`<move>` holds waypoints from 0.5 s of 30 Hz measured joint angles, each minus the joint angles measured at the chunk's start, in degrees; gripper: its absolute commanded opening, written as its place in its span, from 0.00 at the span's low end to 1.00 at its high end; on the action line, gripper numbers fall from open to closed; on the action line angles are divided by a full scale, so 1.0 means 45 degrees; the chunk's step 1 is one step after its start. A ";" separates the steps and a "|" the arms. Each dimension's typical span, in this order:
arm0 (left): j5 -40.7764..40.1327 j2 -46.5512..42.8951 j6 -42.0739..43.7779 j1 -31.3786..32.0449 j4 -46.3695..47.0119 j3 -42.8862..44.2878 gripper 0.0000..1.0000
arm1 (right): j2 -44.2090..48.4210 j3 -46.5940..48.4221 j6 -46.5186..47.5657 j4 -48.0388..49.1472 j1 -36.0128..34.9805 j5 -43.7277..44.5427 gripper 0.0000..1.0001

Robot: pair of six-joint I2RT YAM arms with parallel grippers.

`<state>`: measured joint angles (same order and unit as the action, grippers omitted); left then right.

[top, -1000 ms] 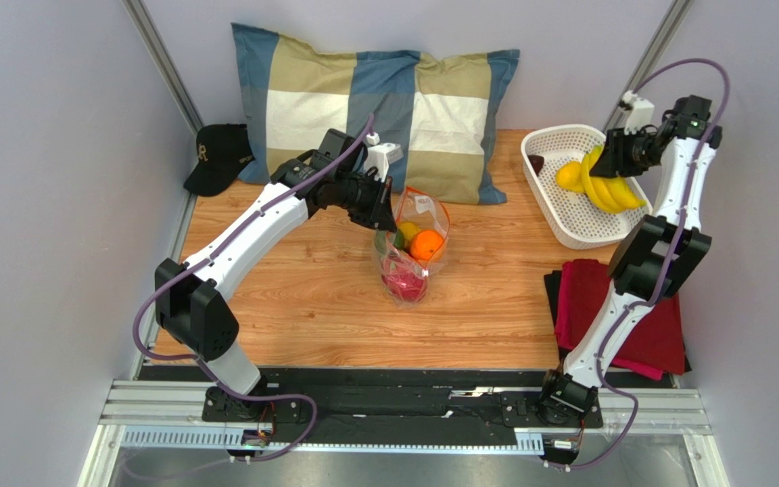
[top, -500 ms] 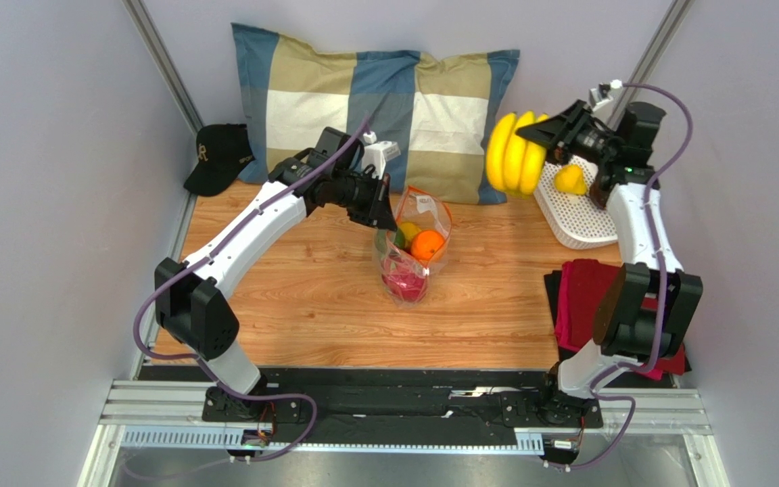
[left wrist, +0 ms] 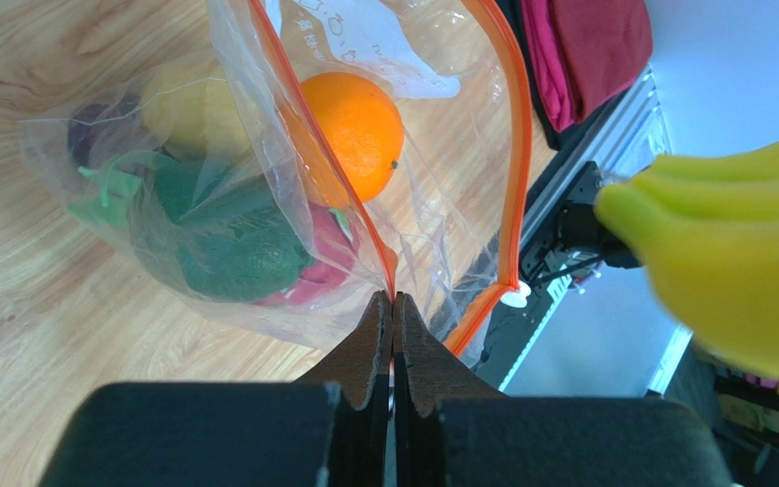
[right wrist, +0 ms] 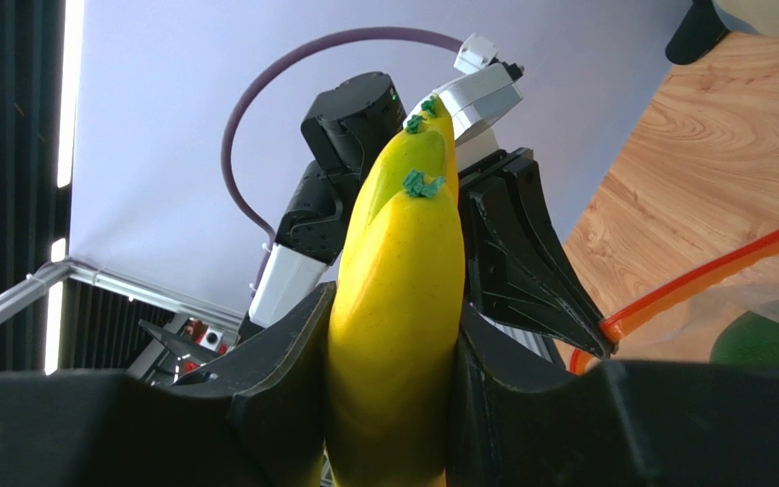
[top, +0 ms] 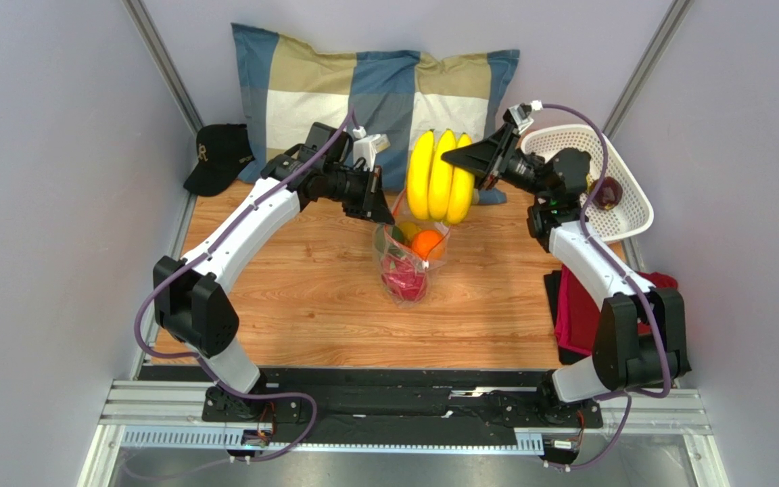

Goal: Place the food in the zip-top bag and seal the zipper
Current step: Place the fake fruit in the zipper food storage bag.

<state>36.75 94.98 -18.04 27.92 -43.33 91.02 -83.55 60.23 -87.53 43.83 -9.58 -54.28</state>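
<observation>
Left jaws: I'm pinching the bag rim, pressed together | right jaws: I'm gripping the banana bunch near the bag mouth | bag: standing on the worktop, orange inside, possibly dragon fruit underneath.

A plaid pillow in blue, tan and cream leans against the back wall at the far edge of the wooden tabletop. Just left of it, in the far left corner, lies a black cap with a pale emblem. A white lattice basket sits at the far right, partly hidden. A folded red cloth lies near the right edge.
</observation>
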 measured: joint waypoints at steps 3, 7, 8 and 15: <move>0.0151 0.0005 -0.0039 0.0000 0.0044 0.0000 0.00 | -0.0039 -0.0593 0.0044 0.0942 -0.0466 0.0476 0.00; 0.0253 0.0005 -0.0078 0.0000 0.0131 -0.0005 0.00 | -0.0432 -0.1200 0.0364 0.2307 -0.0855 0.1073 0.00; 0.0267 0.0005 -0.0092 0.0000 0.0180 -0.0029 0.00 | -0.0636 -0.1326 0.0471 0.2671 -0.0918 0.1200 0.00; 0.0452 0.0005 -0.0287 -0.0078 0.0345 -0.0189 0.00 | -0.1851 -0.2229 0.0665 0.4216 -0.1083 0.1418 0.00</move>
<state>38.79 95.00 -19.33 27.57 -41.78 90.17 -91.88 50.19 -84.53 62.81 -14.46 -47.90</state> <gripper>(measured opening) 0.007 0.403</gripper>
